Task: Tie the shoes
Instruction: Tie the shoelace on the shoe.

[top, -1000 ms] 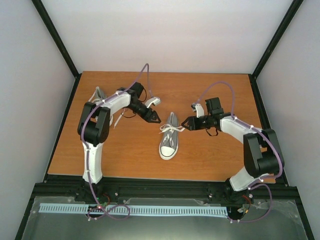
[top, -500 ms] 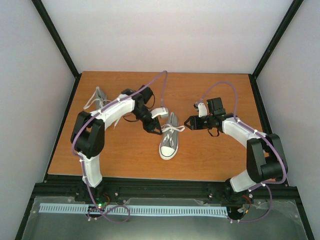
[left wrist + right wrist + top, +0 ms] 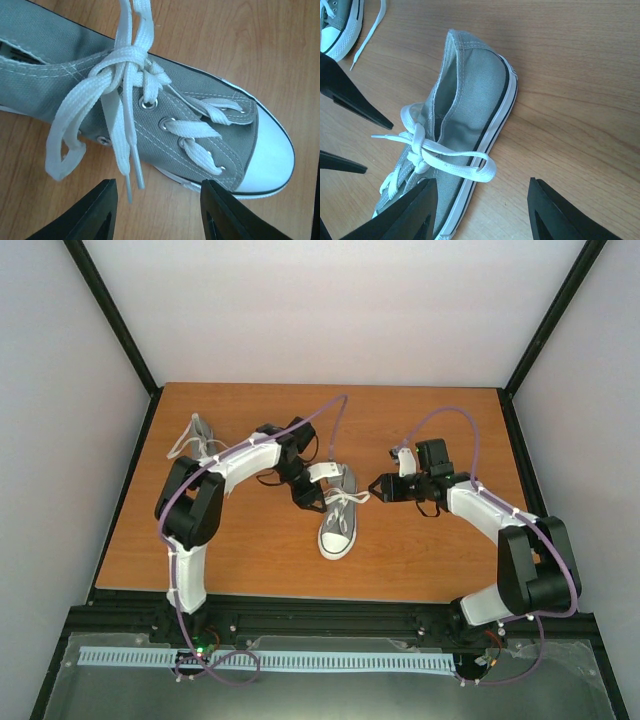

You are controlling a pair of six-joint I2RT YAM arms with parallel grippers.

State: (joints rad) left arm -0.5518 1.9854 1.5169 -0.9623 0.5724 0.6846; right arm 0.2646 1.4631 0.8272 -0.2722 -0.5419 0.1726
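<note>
Here, grey shoe (image 3: 338, 525), laces (image 3: 125, 75) knotted, left end effector (image 3: 158, 183) spread, right end effector (image 3: 482, 181) spread.

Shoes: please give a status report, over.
Left gripper open, empty, beside centre shoe. Right gripper open, empty, opposite side. Its bow looks tied; far shoe lace loose. Nothing in the way.

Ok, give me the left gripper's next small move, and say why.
Probably shift the left gripper onto the lace loop of the grey sneaker and close: its jaws stand open and empty beside the loop, and the bow looks loose.
</note>
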